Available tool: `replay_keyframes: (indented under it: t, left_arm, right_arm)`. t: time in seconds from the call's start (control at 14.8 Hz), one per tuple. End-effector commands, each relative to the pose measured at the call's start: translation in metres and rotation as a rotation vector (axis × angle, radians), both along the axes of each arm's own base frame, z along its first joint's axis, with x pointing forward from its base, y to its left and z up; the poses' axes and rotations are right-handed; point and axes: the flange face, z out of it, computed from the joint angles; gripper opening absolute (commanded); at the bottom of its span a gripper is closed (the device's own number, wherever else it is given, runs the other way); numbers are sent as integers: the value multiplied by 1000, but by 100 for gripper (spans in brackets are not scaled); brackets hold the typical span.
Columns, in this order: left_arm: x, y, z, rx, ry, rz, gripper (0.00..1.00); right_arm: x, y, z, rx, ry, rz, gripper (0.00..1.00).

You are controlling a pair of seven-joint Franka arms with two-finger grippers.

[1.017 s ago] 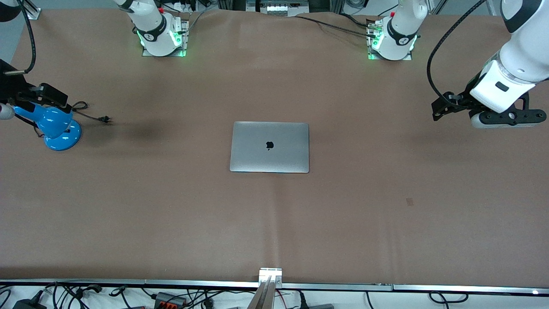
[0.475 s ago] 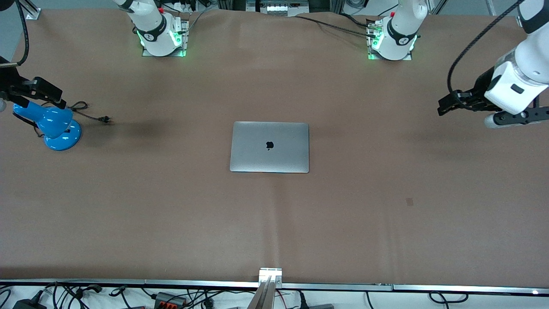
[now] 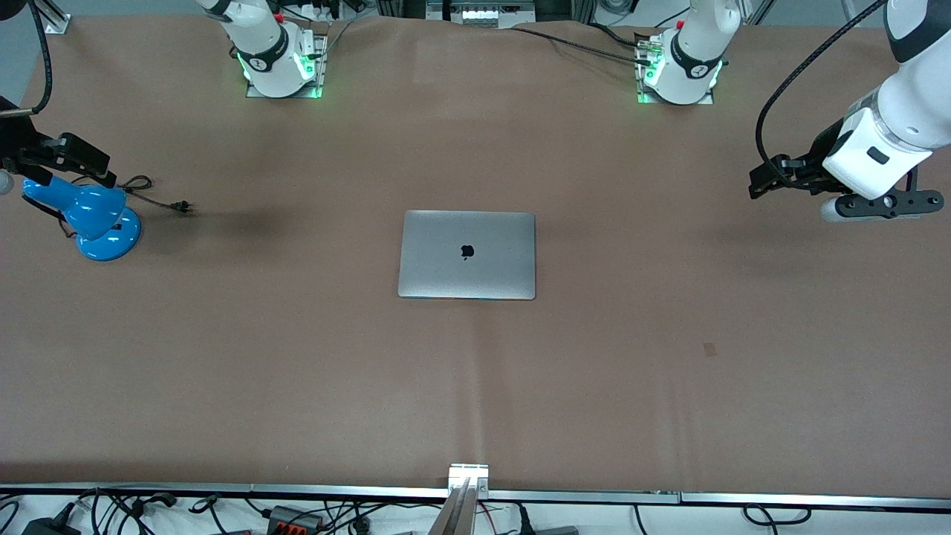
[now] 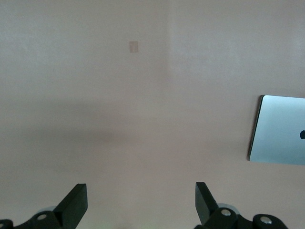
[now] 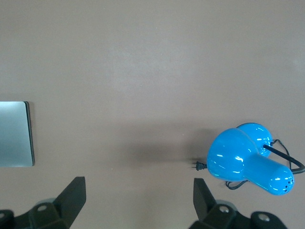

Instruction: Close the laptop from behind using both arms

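Blue desk lamp [image 3: 93, 219] on brown table [image 3: 297, 357]

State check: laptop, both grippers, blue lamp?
Slim silver-grey aluminium laptop: lid shut, flat on the table's middle, untouched.
Left gripper: open, empty, over bare table toward the left arm's end.
Right gripper: open, empty, over the table by the lamp.
Glossy blue desk lamp: standing on its base, cord loose, plug lying unplugged on the table.

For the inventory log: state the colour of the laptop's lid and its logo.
The laptop has a silver-grey lid with a dark logo, clearest in the front view.
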Motion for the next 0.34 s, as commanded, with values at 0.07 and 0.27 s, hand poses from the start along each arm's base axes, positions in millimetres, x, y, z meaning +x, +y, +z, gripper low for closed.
replay_keyframes:
  t: [0.07,0.27]
  left_arm:
    - [3,3,6,-4,4,3,100]
    - [4,3,5,-4,6,0,100]
  right_arm:
    - [-7,2,3,-9,0,8,100]
    - [-7,1,3,-9,2,8,100]
